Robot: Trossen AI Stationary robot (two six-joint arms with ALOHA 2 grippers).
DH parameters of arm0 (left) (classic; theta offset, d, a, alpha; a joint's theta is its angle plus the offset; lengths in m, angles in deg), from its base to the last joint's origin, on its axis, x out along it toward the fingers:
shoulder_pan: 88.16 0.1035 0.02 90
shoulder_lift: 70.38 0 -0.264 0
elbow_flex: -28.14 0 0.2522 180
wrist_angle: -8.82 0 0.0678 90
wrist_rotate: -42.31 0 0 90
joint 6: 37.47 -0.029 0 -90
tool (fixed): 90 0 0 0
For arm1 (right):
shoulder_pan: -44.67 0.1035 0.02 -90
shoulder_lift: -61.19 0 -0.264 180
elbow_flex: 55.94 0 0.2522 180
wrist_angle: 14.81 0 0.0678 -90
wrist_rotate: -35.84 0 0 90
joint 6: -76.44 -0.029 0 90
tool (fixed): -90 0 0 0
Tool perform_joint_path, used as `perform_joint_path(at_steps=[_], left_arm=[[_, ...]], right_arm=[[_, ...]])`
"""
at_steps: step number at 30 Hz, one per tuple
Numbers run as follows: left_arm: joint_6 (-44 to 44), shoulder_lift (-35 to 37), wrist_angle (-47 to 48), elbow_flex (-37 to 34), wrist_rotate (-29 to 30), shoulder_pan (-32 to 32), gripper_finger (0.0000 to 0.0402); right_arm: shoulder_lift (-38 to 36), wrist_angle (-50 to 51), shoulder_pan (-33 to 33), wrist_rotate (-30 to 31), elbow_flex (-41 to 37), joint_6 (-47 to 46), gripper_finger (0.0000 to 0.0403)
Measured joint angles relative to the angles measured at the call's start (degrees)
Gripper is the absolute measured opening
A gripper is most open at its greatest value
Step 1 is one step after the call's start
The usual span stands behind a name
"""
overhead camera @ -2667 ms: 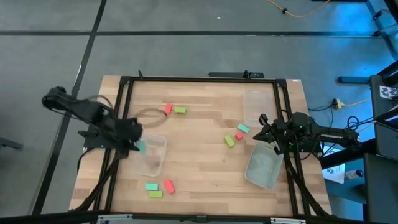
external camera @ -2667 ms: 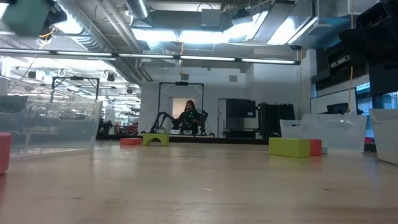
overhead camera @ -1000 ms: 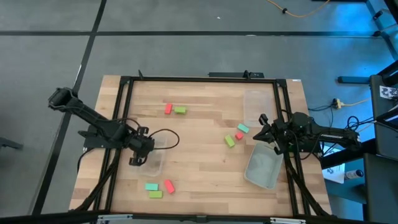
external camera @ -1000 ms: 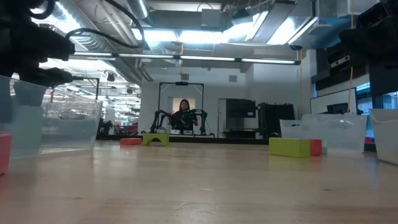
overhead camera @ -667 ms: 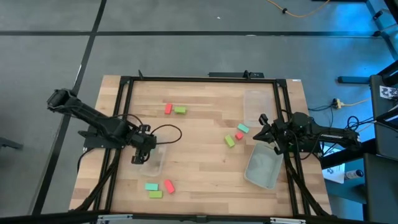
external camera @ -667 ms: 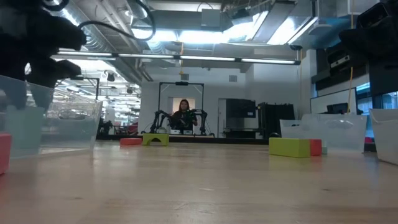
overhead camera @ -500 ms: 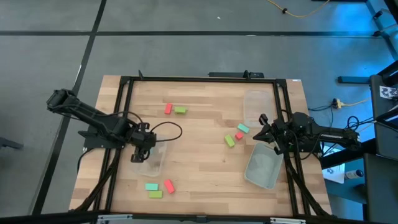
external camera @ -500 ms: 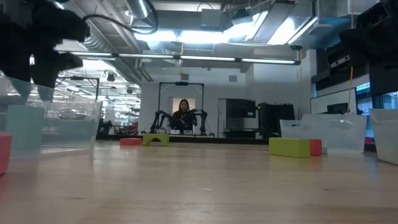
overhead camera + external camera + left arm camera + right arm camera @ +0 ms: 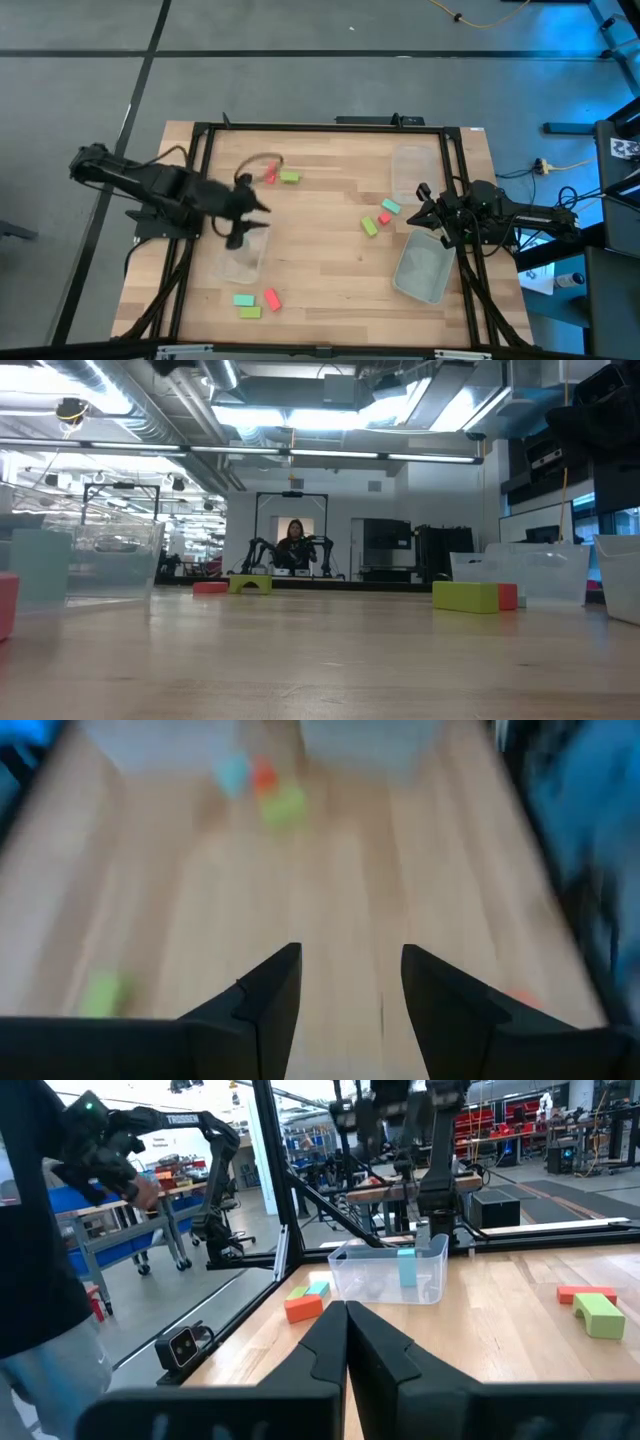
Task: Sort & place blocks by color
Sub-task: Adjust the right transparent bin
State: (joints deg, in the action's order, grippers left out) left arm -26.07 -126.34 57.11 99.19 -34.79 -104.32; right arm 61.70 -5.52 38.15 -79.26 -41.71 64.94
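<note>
Blocks (image 9: 377, 218) lie scattered on your desk (image 9: 330, 270): from above, a teal, red and lime cluster right of centre, one pair at the far side, three at the near-left edge. Your left end effector (image 9: 250, 203) hovers beside the left tub (image 9: 243, 258), parted and empty in its wrist view. Your right end effector (image 9: 346, 1312) waits closed, empty.

So on the tabletop (image 9: 320, 270) there's one tub (image 9: 243, 255) on the left side, with a block (image 9: 406, 1266) standing inside it. The left tool (image 9: 262, 206) hangs just above that tub's far edge. Three blocks (image 9: 256, 300) sit in front of the tub — nearer the front edge. Two more blocks (image 9: 280, 176) lie behind it. Over on the right: another three blocks (image 9: 379, 216), then two tubs (image 9: 423, 270) with the right tool (image 9: 421, 212) between them.
</note>
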Motion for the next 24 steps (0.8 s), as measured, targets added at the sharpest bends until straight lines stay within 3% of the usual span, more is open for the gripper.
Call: perform_joint_path(at_steps=[6,12,24], left_arm=[[1.69,5.16,-25.22,-10.11,-2.03,8.36,0.0165],[6.05,7.72,-48.91,-19.72,-0.23,13.62,0.0165],[8.04,7.7,-52.18,-21.68,-0.59,15.89,0.0165]], right_arm=[[0.0,-0.02,0.01,0.01,0.02,0.0,0.0014],[0.0,0.0,0.01,0.0,0.02,0.0,0.0014],[0.0,0.0,0.01,0.0,0.02,0.1,0.0014]])
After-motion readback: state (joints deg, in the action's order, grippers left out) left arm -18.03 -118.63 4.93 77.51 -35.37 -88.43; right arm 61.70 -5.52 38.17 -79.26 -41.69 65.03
